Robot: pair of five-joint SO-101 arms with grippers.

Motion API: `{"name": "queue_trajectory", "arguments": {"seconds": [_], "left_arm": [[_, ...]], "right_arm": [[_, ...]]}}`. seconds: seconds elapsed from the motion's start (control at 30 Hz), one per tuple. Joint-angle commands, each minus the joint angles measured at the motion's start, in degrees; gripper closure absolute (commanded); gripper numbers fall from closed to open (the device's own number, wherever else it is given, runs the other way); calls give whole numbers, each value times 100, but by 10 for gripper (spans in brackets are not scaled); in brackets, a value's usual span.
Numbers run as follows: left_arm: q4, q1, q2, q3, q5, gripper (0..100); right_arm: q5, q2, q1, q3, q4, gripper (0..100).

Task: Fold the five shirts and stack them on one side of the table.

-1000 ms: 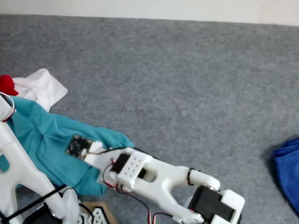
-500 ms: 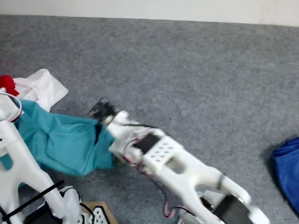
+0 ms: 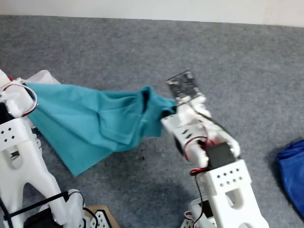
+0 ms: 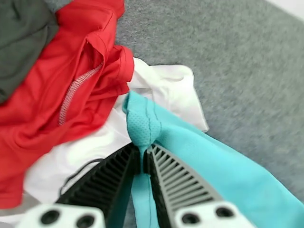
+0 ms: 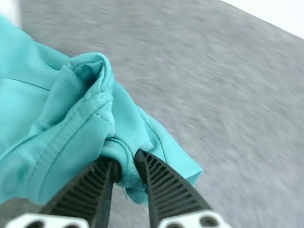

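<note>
So the teal knit shirt (image 3: pixel 95 123) has been pulled out wide since a second ago. Back then it was bunched at the near left with the right arm low over it. Now it's stretched between the two arms, and the right arm has been swung toward the middle of the grey felt-like table top (image 3: pixel 142 47).

The spread is best seen from the high view: one end is held at the left arm, the other at the right arm, and a loose corner hangs toward the near edge. How the cloth is actually gripped can't be made out from up there.

That part is given by the wrist views. The left gripper (image 4: pixel 141 153) is seen clamped on a narrow pinch of teal hem, jaws nearly touching. The right gripper (image 5: pixel 126 164) is closed on a thick rolled fold of the same shirt, so a small gap is left between its jaws.

Beyond the left gripper, a heap is shown in the left wrist view: a white shirt (image 4: pixel 164 85) right under the teal edge, a red shirt with pale stitching (image 4: pixel 71 80) lying on it, and a dark grey garment (image 4: pixel 23 23) beyond that. A bright blue cloth (image 3: pixel 292 171) is seen at the far right edge in the high view, well apart from everything else.
</note>
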Motion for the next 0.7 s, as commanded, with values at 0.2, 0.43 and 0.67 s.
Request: {"name": "queue_trajectory", "arguments": {"seconds": [0.2, 0.43, 0.67], "left_arm": [[-105, 347, -75, -13, 862, 994], [-149, 936, -119, 611, 853, 993], [-466, 1481, -119, 1086, 870, 993]], "right_arm": [[-325, -224, 1323, -620, 1332, 991], [-527, -215, 1991, -13, 1499, 991], [-413, -268, 1982, 1042, 848, 824]]}}
